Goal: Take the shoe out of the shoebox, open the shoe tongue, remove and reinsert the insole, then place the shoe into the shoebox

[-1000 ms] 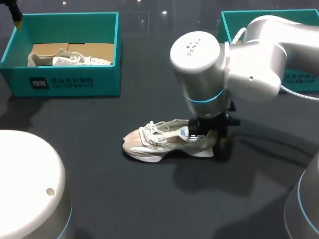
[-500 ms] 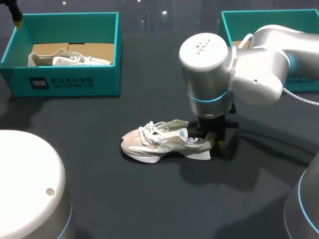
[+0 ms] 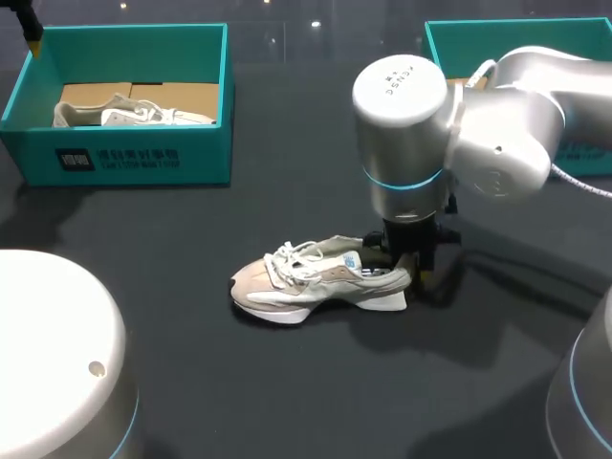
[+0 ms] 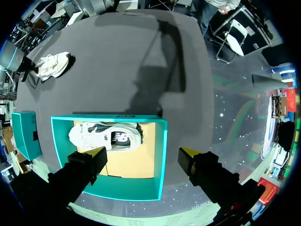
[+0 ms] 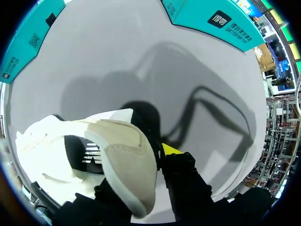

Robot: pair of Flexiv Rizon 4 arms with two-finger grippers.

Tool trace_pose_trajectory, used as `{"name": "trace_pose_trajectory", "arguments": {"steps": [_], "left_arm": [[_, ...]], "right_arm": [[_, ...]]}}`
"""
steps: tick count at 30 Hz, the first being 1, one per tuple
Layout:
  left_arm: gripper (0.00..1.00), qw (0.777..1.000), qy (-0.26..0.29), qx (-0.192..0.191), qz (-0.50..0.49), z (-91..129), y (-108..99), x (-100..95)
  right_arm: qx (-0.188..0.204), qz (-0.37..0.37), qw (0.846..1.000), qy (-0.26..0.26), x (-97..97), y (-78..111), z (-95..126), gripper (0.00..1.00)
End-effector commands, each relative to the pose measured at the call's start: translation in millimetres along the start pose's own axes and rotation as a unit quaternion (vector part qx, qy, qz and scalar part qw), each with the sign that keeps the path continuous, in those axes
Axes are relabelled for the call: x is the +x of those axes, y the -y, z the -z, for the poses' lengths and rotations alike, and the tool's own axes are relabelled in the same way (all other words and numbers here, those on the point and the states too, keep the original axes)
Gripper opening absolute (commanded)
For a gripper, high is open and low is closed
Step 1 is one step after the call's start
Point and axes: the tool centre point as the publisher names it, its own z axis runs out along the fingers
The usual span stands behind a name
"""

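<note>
Hovering L gripper [image 4: 141, 155]: high over L shoebox [image 3: 134, 158], fingers spread wide, nothing btw them. 2nd shoe [image 3: 134, 113] lies inside on the cardboard.
Shoe [image 3: 320, 279]: out on table [image 3: 191, 373], btw the two boxes, toe to L, heel to R. Vs 1 s ago it sits flatter, sole down, and a touch nearer the cam. Toe has barely moved.
R arm [image 3: 402, 124]: wrist has drifted R and back over the same span, but is still above the heel.
R gripper [image 3: 411, 273]: clamped on the heel collar. One yellow tip [image 5: 171, 149] is against the back of the heel. Other finger is hidden by the shoe, so grip is inferred from the shoe following the arm.
R shoebox [image 3: 585, 158]: behind R arm, contents hidden.
Meaning: take-out step looks done. Shoe is prob. being settled for the tongue step. Tongue not yet opened; insole visible.
</note>
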Motion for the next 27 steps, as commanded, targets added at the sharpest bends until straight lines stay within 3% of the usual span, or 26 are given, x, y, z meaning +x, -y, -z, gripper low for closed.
{"name": "trace_pose_trajectory", "arguments": {"steps": [1,15,17,18,19,20,27], "left_arm": [[1.0,1.0,-0.001,-0.001,0.0,0,1,0.1],[1.0,1.0,-0.001,-0.001,0.0,0,1,0.1],[1.0,1.0,-0.001,-0.001,0.0,0,1,0.1],[1.0,1.0,-0.001,-0.001,0.0,0,1,0.1],[1.0,1.0,-0.001,-0.001,0.0,0,1,0.1],[1.0,1.0,-0.001,-0.001,0.0,0,1,0.1],[1.0,1.0,-0.001,-0.001,0.0,0,1,0.1]], "right_arm": [[0.007,0.002,1.0,0.003,3.4,-3.9,0,0.0],[0.018,0.009,1.0,-0.016,11.1,0.6,-13,0.0],[0.018,0.008,1.0,-0.017,11.5,1.7,-11,0.18],[0.019,0.008,1.0,-0.017,11.5,2.1,-10,0.39],[0.019,0.008,1.0,-0.018,11.3,2.4,-9,0.73],[0.019,0.008,1.0,-0.018,10.7,2.4,-8,1.0],[0.018,0.006,1.0,-0.017,1.6,2.7,20,1.0]]}}
